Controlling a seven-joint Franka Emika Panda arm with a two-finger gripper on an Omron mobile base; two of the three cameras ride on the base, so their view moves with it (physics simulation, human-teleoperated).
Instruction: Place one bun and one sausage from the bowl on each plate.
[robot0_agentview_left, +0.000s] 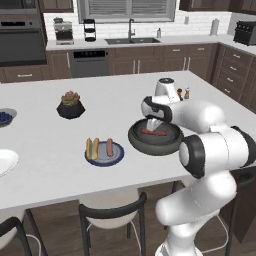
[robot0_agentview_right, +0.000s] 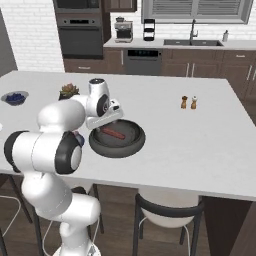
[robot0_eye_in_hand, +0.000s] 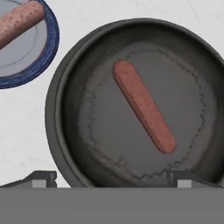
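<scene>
One sausage (robot0_eye_in_hand: 144, 106) lies in the bowl (robot0_eye_in_hand: 65, 131) under wide-spread, edge-cropped fingers (robot0_eye_in_hand: 43, 179).

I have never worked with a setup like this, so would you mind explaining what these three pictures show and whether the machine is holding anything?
It is a white robot arm on a mobile base in a simulated kitchen. Two pictures come from cameras behind the arm, one on its left and one on its right; the third looks down from the hand itself. The gripper hangs open above the wide dark bowl and holds nothing. One sausage lies in the bowl. Beside it, the blue-rimmed plate already has a bun and a sausage. On the same counter stand a white plate, a potted succulent, a small bowl of blueberries and two small shakers.
</scene>
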